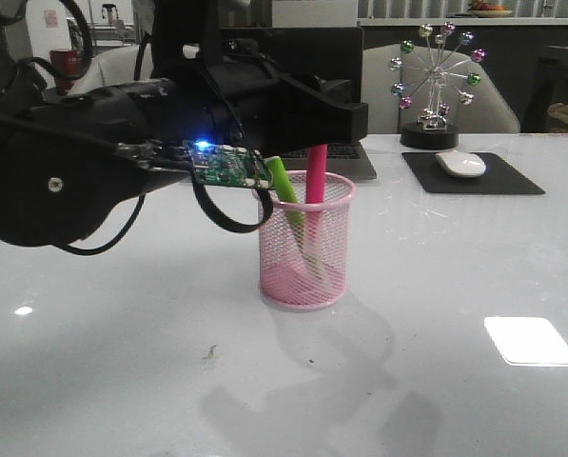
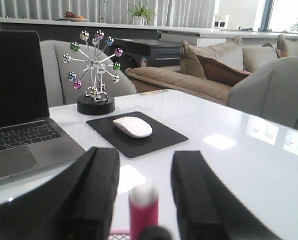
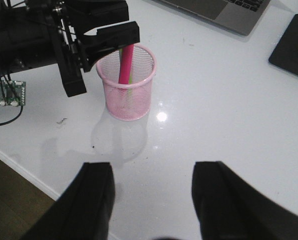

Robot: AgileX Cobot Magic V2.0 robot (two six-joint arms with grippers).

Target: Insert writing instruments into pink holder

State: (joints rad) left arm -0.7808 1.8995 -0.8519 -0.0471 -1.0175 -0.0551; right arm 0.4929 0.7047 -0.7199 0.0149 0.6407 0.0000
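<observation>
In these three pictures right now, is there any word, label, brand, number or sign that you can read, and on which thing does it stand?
None can be read.
Grey laptop keyboard: key marks too small.
Small green circuit board on the left arm: markings blurred.
Red can far behind: print blurred.
Pink wire-mesh pen cup, magenta marker, lime green marker, white mouse: no text visible.

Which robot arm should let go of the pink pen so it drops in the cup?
The left. Its gripper hangs right over the pink holder, with the pink marker between its fingers. The green marker is already inside. The right gripper hovers open, away from the cup.
</observation>
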